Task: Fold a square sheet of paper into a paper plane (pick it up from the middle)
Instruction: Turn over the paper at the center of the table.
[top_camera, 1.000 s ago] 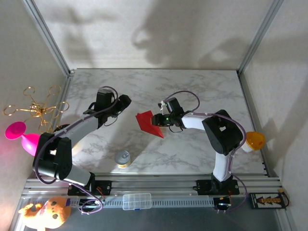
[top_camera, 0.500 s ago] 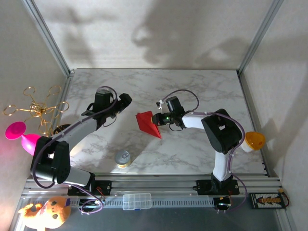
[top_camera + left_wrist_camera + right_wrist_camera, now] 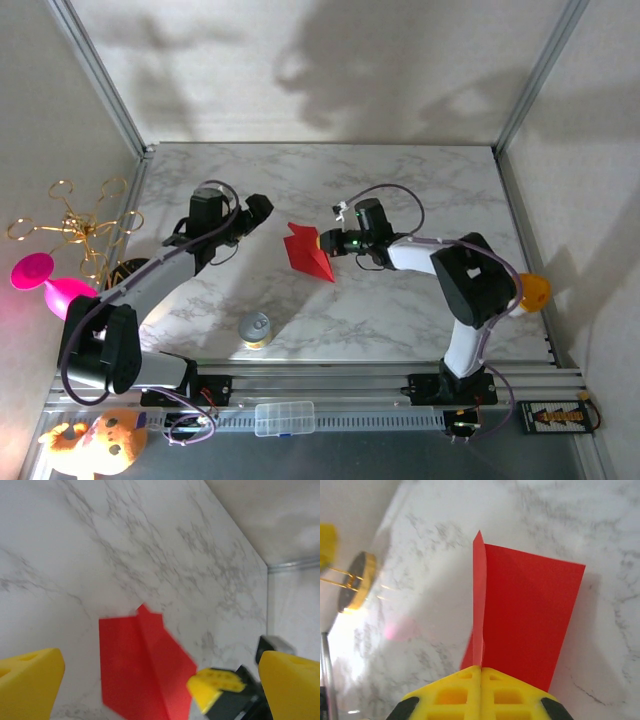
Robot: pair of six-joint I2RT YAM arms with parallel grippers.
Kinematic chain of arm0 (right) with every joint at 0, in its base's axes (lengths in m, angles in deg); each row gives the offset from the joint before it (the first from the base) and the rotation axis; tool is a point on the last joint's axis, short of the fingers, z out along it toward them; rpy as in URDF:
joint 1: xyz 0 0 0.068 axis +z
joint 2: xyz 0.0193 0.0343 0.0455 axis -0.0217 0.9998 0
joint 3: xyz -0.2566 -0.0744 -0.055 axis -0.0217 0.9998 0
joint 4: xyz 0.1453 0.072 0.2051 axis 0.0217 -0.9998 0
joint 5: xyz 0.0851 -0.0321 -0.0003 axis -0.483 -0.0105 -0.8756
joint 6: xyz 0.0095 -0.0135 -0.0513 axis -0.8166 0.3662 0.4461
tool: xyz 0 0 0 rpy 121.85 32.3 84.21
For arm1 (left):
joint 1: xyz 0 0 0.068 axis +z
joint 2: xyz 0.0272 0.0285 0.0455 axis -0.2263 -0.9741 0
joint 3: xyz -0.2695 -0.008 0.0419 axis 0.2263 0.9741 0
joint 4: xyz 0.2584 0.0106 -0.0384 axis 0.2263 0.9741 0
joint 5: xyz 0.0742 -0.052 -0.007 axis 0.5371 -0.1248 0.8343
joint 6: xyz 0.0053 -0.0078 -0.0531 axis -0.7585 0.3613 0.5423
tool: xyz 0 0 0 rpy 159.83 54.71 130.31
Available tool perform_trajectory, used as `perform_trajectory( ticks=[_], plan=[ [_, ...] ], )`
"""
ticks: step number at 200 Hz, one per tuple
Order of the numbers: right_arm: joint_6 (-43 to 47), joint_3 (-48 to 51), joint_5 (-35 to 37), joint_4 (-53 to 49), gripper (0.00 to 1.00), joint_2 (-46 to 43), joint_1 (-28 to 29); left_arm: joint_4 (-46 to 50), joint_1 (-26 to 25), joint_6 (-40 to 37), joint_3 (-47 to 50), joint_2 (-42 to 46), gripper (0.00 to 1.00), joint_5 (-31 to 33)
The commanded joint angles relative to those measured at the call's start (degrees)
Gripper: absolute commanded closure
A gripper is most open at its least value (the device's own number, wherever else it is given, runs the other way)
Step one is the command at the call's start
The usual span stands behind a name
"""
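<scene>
- Top external: the right gripper (image 3: 323,241) is clamped onto the red paper plane (image 3: 307,254), about mid-table on the marble table (image 3: 400,185). The plane's point aims toward the near edge. The left gripper (image 3: 261,209) sits just to the left of the paper, not touching it. A small can (image 3: 255,329) stands near the front edge, well apart from the plane.
- Left wrist: the left gripper (image 3: 160,662) has its yellow fingers (image 3: 27,680) spread wide with nothing between them. The paper plane (image 3: 135,665) is straight ahead, with its centre ridge showing. The right gripper (image 3: 216,684) is at the plane's right edge.
- Right wrist: the right gripper (image 3: 481,672) has both yellow pads pressed together on the upright ridge of the paper plane (image 3: 530,610). One flat wing spreads to the right over the marble. I can't tell if the wing actually rests on the table.
</scene>
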Motion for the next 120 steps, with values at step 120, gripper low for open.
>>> perform_trajectory(
  ticks=[120],
  plan=[
    [-36.0,8.2,-7.3,27.3,0.98,-9.8,-3.3,-36.1,-11.6,11.2,5.1,-6.7,0.36,-13.7]
  ],
)
